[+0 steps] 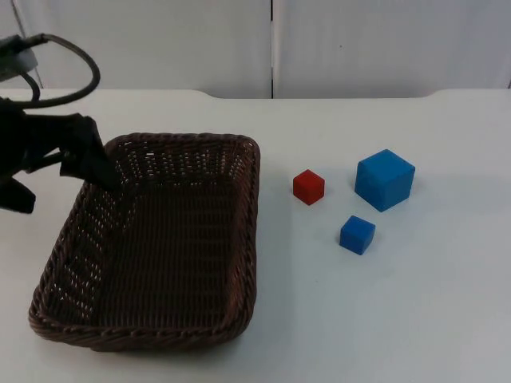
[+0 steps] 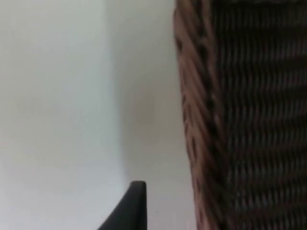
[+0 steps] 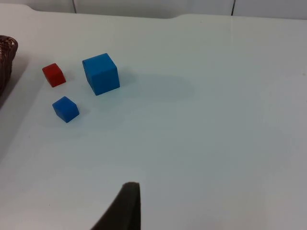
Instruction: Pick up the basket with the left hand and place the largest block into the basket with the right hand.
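Top view: left hand (image 1: 100, 171) at basket (image 1: 184, 339) upper-left rim, grip unclear; should clamp wall squarely before lifting.

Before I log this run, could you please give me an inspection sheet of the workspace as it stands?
Surface: white table, no marks seen.
Job's things: brown wicker basket resting on the table, nothing in it; large blue block standing on the table beside it, apart from it.
Clutter: small red block and small blue block, each standing apart near the large one.
Grippers: left gripper at the basket's far left corner, jaws astride the rim there; right gripper waits above bare table, away from the blocks.
Cables: none loose on the table.
Surroundings: grey partition wall behind the table.
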Controlling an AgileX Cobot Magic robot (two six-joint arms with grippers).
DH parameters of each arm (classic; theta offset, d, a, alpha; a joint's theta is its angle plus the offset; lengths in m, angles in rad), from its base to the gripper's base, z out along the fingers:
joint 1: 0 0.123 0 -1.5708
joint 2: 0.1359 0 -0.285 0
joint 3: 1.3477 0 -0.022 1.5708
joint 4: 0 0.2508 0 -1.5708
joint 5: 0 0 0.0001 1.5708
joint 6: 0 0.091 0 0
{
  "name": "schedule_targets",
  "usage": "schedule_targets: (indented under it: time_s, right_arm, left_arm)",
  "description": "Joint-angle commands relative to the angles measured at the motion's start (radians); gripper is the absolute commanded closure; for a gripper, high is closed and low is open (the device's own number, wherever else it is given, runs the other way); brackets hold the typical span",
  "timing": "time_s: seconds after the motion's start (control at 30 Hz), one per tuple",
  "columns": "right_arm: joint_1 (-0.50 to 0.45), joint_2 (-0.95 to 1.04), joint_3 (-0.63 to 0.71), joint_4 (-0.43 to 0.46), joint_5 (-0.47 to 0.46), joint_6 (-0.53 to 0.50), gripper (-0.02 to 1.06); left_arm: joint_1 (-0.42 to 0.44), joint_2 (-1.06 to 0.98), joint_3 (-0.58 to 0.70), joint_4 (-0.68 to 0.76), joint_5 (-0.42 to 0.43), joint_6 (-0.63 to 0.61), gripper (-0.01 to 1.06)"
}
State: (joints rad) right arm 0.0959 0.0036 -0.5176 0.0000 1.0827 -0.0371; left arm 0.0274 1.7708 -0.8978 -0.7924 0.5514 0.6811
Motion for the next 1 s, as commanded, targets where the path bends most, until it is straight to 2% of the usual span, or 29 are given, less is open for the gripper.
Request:
schedule_targets:
  time_s: [0.0,0.13,0.5,0.7,0.97]
  right_arm:
    - [-0.005,-0.004,0.003,0.000,-0.005,0.001,-0.01]
    - [-0.005,-0.004,0.003,0.000,-0.005,0.001,-0.01]
    - [-0.005,-0.004,0.003,0.000,-0.005,0.001,-0.01]
    - [-0.005,-0.004,0.003,0.000,-0.005,0.001,-0.01]
    - [-0.005,-0.004,0.003,0.000,-0.005,0.001,-0.01]
  left_arm:
    - [-0.006,0.027,-0.005,-0.015,-0.014,0.012,0.00]
    - [-0.006,0.066,-0.005,-0.039,-0.015,0.036,0.00]
    - [-0.025,0.136,-0.005,-0.174,-0.030,0.203,0.00]
    - [-0.073,0.162,-0.005,-0.166,-0.089,0.207,0.00]
    - [-0.077,0.186,-0.005,-0.166,-0.094,0.219,0.00]
